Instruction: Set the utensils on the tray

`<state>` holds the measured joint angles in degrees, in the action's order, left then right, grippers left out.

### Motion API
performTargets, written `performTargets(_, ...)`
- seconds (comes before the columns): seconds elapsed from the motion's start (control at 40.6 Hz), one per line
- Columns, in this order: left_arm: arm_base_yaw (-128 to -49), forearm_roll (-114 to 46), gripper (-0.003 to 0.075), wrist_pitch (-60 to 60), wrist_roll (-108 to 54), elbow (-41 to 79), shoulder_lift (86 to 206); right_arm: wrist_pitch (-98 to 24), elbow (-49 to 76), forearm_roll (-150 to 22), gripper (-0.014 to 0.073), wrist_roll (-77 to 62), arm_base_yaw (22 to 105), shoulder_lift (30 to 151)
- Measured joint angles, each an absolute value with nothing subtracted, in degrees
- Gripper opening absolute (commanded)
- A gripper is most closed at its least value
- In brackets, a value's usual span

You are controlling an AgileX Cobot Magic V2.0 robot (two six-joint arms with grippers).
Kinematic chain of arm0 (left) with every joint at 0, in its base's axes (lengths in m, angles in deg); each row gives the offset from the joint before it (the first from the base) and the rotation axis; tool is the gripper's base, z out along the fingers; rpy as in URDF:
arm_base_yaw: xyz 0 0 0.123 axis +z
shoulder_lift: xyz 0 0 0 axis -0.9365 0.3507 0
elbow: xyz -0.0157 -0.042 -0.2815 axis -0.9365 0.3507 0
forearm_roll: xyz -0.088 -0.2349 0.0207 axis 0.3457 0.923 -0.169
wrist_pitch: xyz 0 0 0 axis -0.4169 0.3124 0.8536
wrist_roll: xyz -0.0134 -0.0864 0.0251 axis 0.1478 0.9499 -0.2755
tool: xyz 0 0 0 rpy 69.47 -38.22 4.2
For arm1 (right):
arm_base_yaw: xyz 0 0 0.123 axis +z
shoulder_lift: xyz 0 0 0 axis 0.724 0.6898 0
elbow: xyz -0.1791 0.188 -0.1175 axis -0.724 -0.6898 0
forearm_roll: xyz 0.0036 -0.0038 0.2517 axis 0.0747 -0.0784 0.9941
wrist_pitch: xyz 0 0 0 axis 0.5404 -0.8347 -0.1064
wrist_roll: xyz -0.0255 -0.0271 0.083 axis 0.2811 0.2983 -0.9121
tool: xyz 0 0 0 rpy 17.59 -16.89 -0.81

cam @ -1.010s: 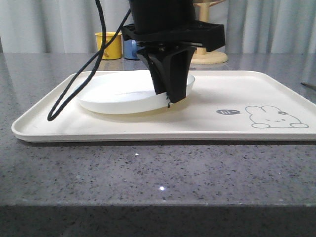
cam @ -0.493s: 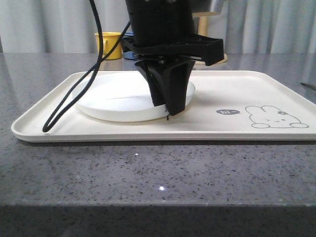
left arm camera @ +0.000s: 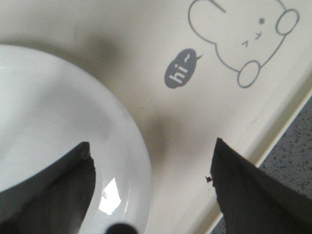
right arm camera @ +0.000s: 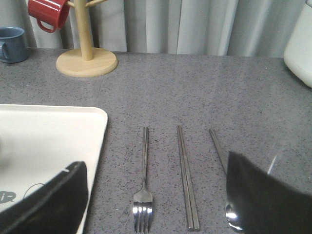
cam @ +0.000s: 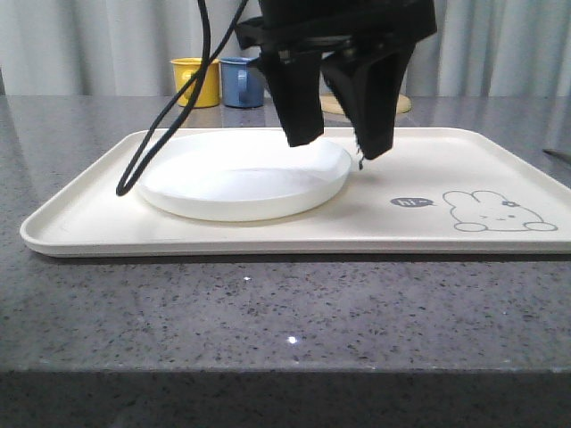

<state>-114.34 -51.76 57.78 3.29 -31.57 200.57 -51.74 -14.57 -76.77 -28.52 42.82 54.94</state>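
Left claw (cam: 341, 152): yours gapes wide, empty, above plate (cam: 241, 183) rim on tray (cam: 80, 234).
Right claw (right arm camera: 156, 195): open, empty.
Fork (right arm camera: 144, 183), chopsticks (right arm camera: 186, 178): on worktop (right arm camera: 195, 87) beside tray edge.

The cream tray (cam: 80, 227) with raised rim spans the middle of the front view, its bunny drawing at the right. In the right wrist view, the fork (right arm camera: 144, 187), chopsticks (right arm camera: 187, 179) and spoon (right arm camera: 220, 152) lie parallel on grey stone, lower centre, beside the tray's corner.

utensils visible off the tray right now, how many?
3, all on the countertop beside the tray, side by side: fork nearest the tray, chopsticks in the middle, spoon farthest, partly hidden by the right gripper.
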Motion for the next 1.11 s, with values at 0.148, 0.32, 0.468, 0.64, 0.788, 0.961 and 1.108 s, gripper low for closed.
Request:
performTargets(0.148, -114.06, -55.22, 0.0392, 57.98, 3.29, -31.43, 196.98, -51.74, -14.57, -76.77, 0.0603, -28.52, 42.82, 54.94)
performTargets(0.32, -109.73, -57.33, 0.0185, 58.12, 3.29, -27.66, 191.1, -51.74, -14.57, -76.77, 0.0603, -28.52, 42.82, 54.94)
performTargets(0.468, -103.16, -57.72, 0.0052, 58.12, 3.29, -21.25, 185.94, -51.74, -14.57, -76.77, 0.0603, -28.52, 42.82, 54.94)
performTargets(0.64, -93.01, -57.91, -0.0018, 58.12, 3.43, -11.71, 180.28, -51.74, -14.57, -76.77, 0.0603, -28.52, 42.82, 54.94)
performTargets(0.788, -84.09, -56.44, -0.0018, 55.69, 4.41, -1.99, 173.13, -51.74, -14.57, -76.77, 0.0603, -28.52, 42.82, 54.94)
performTargets(0.961, -76.63, -54.02, -0.0018, 46.38, 4.72, 10.44, 162.08, -51.74, -14.57, -76.77, 0.0603, -28.52, 42.82, 54.94)
performTargets(1.108, -73.95, -53.59, -0.0018, 36.48, 4.72, 20.31, 150.51, -51.74, -14.57, -76.77, 0.0603, -28.52, 42.82, 54.94)
